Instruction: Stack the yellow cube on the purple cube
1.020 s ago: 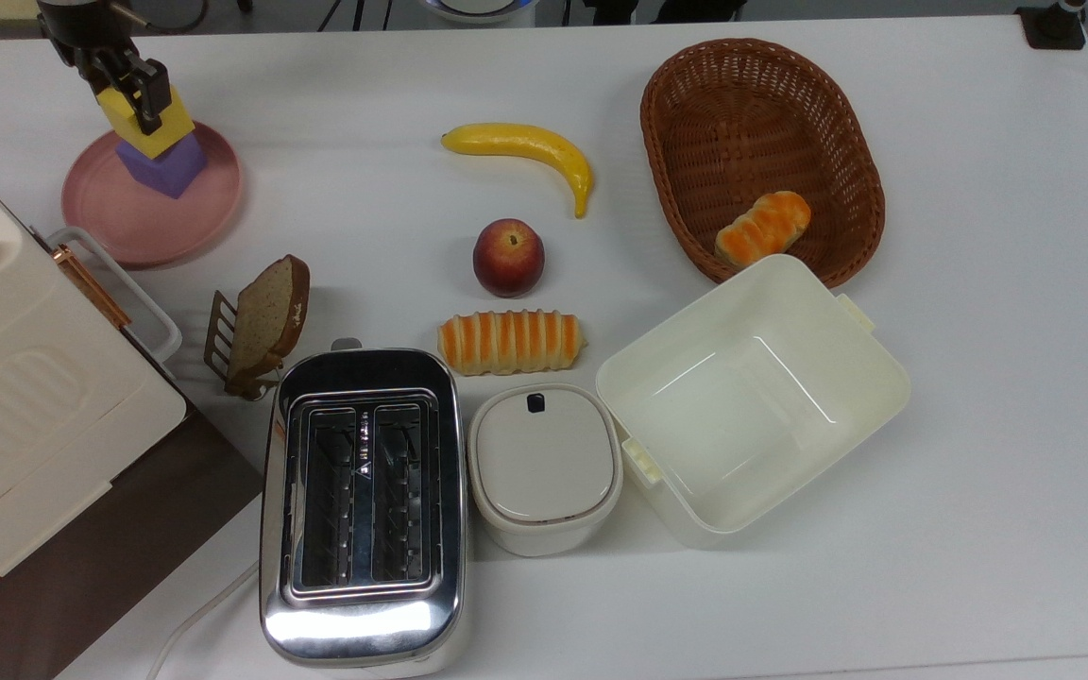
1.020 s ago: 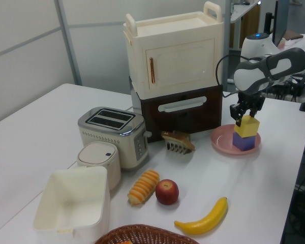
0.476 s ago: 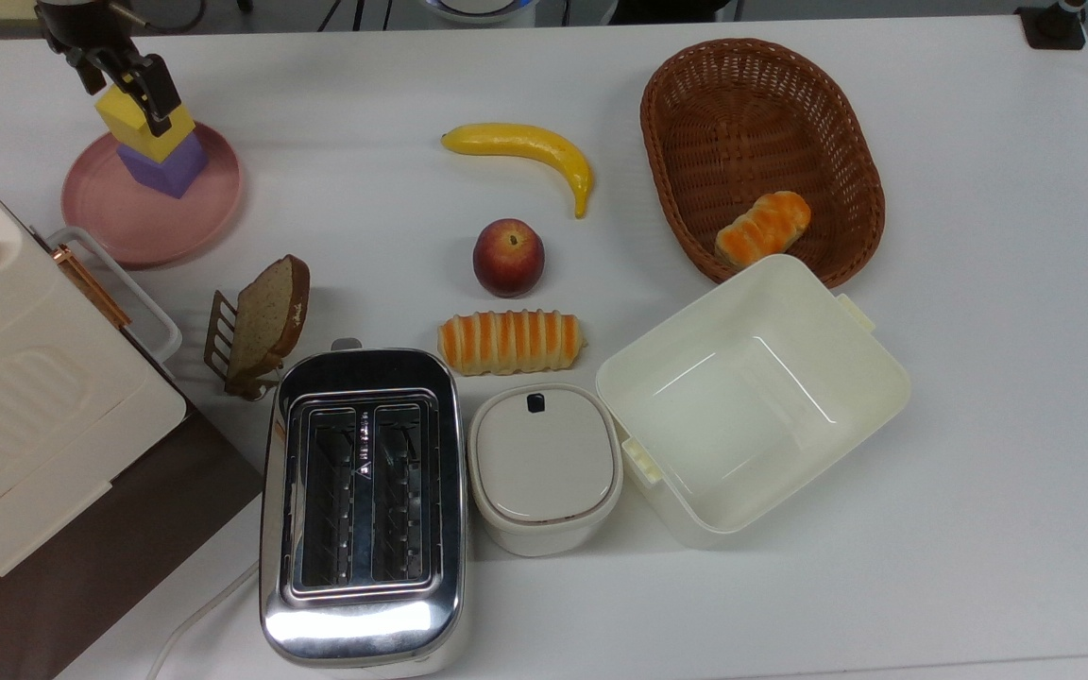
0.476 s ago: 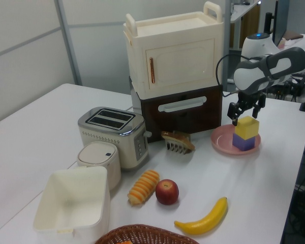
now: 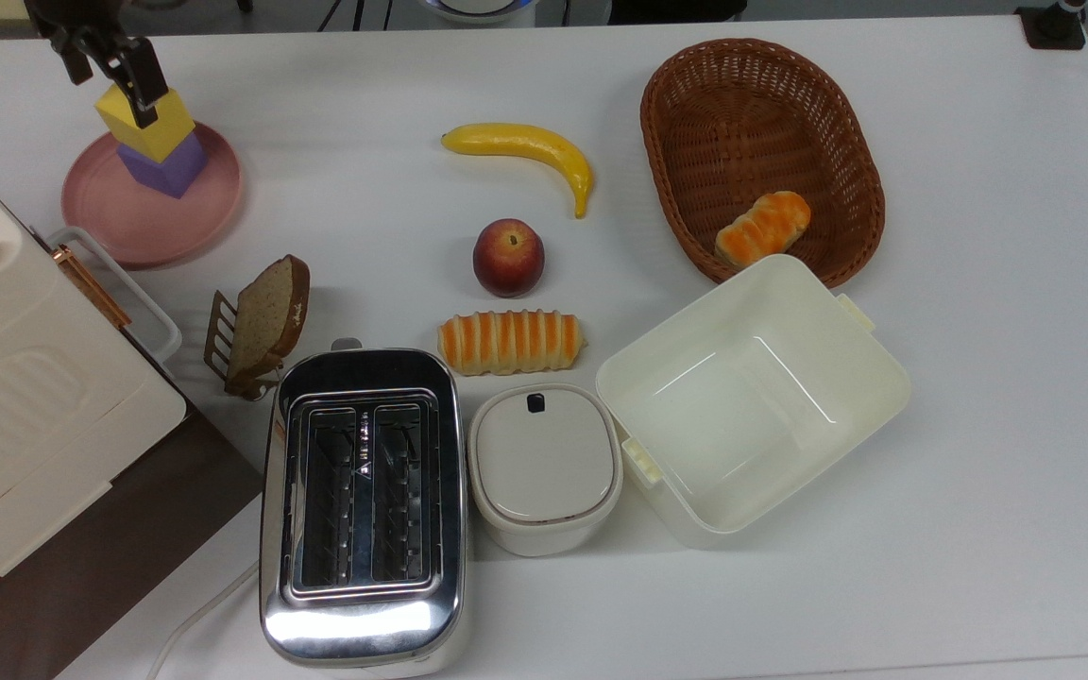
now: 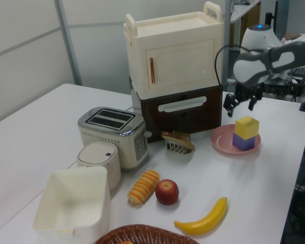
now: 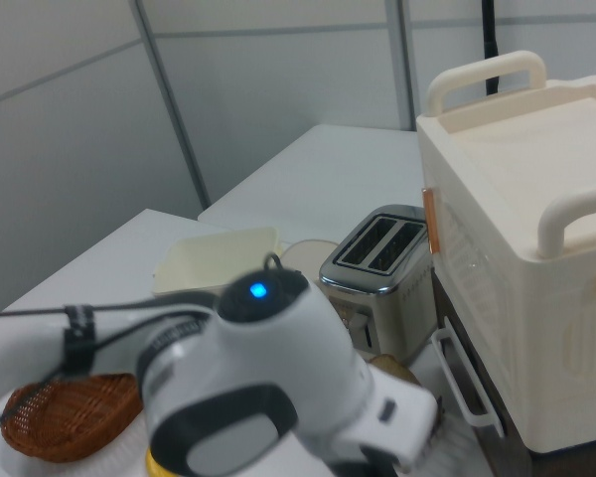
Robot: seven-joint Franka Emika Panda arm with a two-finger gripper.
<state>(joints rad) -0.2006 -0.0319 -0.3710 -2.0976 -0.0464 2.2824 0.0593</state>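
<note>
The yellow cube [image 5: 149, 125] [image 6: 247, 126] sits on top of the purple cube [image 5: 166, 168] [image 6: 243, 142], turned a little relative to it. Both stand on a pink plate [image 5: 152, 215] [image 6: 222, 141] at the top view's far left. My gripper [image 5: 113, 98] [image 6: 241, 103] hovers open just above the stack. Its fingers are spread wider than the yellow cube, touch nothing and hold nothing. In the left view the fingertips [image 6: 227, 107] hang clear of the cube's top face.
A cream cabinet [image 6: 173, 56] on a brown base stands close beside the plate. A toast rack with a bread slice [image 5: 265, 321], a toaster [image 5: 362, 501], a banana [image 5: 525, 146], an apple [image 5: 508, 257], a striped bun [image 5: 511, 342], a lidded pot [image 5: 544, 467], a cream tub [image 5: 752, 397] and a wicker basket [image 5: 686, 189] fill the table's middle.
My gripper has let go of the yellow cube, opened wider and risen above it. The yellow cube stays resting on the purple cube.
</note>
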